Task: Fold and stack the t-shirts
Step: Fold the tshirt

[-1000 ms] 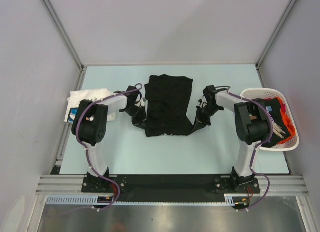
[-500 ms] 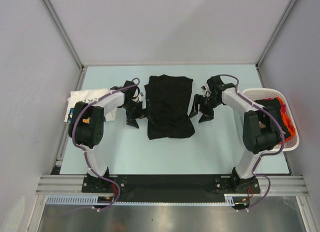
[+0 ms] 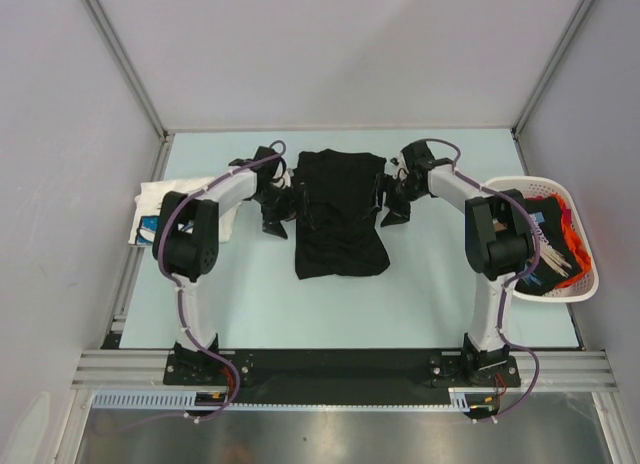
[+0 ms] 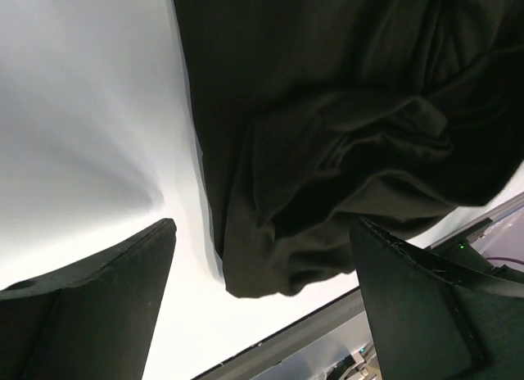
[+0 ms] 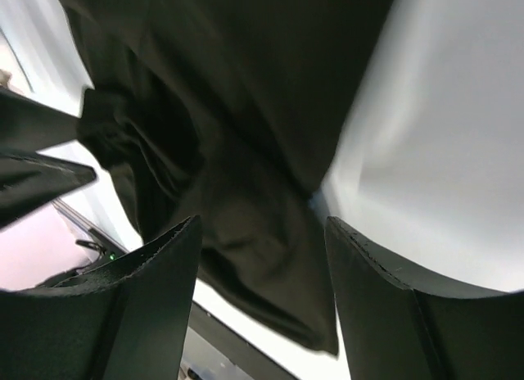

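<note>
Top view: you have the plain black cloth t-shirt [image 3: 340,224] folded in the middle of the pale blue table [image 3: 250,304]. Your left gripper [image 3: 278,209] is just beside its left edge and your right gripper [image 3: 392,202] just beside its right edge. A folded white printed t-shirt [image 3: 165,199] lies at the table's left edge. The white plastic slotted basket [image 3: 520,187] on the right holds dark and orange t-shirts [image 3: 560,246].

Left wrist: your fingers [image 4: 90,314] are spread wide and hold nothing. The rumpled black cloth lies below them.

Right wrist: your fingers [image 5: 139,314] are apart and grip nothing. Black cloth lies beneath, with bare table beside it.
</note>
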`<control>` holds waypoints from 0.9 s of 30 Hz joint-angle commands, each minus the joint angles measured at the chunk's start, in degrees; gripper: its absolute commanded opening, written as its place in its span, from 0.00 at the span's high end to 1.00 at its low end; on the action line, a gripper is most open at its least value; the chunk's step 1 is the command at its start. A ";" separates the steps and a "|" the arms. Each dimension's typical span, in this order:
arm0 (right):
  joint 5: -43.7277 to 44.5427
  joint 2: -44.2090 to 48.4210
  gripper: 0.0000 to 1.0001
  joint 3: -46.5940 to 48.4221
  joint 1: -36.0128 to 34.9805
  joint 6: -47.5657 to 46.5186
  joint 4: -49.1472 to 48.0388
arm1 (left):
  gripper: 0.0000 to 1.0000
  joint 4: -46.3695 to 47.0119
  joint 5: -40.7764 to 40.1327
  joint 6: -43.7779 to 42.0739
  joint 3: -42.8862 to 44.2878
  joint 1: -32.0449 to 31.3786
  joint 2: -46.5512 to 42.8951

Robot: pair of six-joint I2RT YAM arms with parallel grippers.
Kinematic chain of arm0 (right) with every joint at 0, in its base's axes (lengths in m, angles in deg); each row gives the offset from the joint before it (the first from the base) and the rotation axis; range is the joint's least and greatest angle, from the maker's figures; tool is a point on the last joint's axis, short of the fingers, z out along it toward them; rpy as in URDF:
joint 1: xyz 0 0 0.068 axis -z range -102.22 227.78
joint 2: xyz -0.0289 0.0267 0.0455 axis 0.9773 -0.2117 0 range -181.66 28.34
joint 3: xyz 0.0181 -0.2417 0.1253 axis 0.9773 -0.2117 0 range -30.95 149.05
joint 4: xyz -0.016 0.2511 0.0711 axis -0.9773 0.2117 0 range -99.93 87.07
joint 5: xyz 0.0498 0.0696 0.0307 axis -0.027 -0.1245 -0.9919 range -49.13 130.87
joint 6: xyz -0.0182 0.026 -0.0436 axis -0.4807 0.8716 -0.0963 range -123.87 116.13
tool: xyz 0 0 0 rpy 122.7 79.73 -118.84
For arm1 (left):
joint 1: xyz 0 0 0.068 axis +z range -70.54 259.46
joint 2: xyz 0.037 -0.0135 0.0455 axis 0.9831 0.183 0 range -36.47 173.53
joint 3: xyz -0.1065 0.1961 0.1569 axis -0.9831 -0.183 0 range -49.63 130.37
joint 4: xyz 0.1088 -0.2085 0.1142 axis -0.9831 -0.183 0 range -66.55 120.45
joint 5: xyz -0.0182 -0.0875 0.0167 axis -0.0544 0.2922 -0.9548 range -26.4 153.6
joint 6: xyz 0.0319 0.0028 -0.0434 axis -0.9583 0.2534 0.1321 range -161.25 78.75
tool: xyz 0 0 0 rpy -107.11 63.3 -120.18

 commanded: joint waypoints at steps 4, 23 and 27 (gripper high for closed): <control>-3.97 -7.20 0.34 12.00 -1.32 -0.19 0.54 | 0.30 0.63 3.70 1.69 5.25 0.03 2.93; -9.78 -10.46 0.56 16.67 -0.09 -2.74 9.24 | 0.63 0.10 6.25 2.40 10.70 -1.46 7.06; -9.43 -10.29 0.80 16.76 0.44 -3.79 11.01 | 0.91 0.28 6.08 2.31 10.61 -1.46 7.50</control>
